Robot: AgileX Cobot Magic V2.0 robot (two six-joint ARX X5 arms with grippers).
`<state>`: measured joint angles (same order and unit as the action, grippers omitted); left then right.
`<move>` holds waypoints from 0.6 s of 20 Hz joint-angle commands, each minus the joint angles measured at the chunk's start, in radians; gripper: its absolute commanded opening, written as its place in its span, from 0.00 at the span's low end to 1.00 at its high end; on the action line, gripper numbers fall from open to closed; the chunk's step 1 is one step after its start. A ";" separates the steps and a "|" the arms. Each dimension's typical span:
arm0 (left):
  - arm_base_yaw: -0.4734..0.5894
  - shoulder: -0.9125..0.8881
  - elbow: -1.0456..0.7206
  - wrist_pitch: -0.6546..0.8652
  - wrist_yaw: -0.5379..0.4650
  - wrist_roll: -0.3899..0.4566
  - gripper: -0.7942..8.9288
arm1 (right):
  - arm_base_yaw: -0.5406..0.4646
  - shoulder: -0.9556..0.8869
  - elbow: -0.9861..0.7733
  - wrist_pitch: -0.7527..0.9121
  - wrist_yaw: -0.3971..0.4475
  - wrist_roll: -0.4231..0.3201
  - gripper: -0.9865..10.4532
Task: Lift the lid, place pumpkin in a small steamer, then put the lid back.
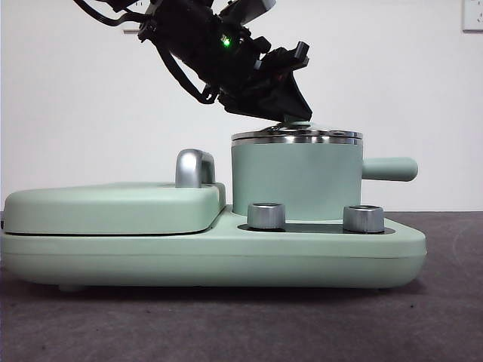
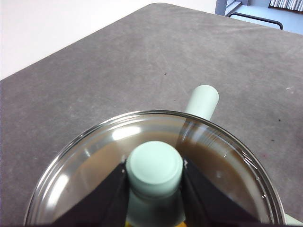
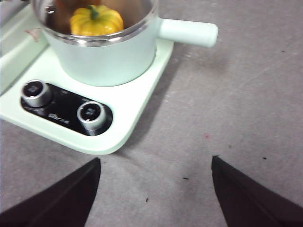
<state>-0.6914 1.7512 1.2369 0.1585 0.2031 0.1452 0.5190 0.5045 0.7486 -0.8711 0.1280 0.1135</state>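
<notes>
Front view shows the left claw [image 1: 290, 115] coming down from the top, big and black, with a small green light on the arm. Its tips sit right on top of the lid [image 1: 296, 136]. The lid lies flat on the steamer [image 1: 296, 181], and its shiny rim meets the steamer's steel rim all the way around. The steamer stands on the right part of the green base [image 1: 226, 256], behind two silver dials [image 1: 266, 216]. Its handle [image 1: 389, 169] sticks out to the right. A flat green cover [image 1: 113, 205] with a silver grip [image 1: 194, 167] fills the left part of the base.

From the left wrist camera, the two black jaws press on both sides of the green knob [image 2: 155, 168], so the left claw is clamped on the lid's knob. The glass of the lid spreads out all around the knob, and the steamer's handle pokes out past the rim.

From the right wrist camera, the right claw [image 3: 156, 189] hangs over the gray table [image 3: 227, 109], away from the steamer, with its jaws wide apart and nothing between them. The pumpkin [image 3: 96, 20] sits inside the steamer, yellow-orange with a green stem.
</notes>
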 commanded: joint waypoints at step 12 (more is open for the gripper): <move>0.013 -0.007 0.017 -0.013 0.008 -0.114 0.38 | 0.008 0.003 0.005 0.010 0.004 0.011 0.40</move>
<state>-0.6750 1.7489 1.2369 0.1387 0.2085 0.0658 0.5190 0.5045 0.7486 -0.8711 0.1280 0.1135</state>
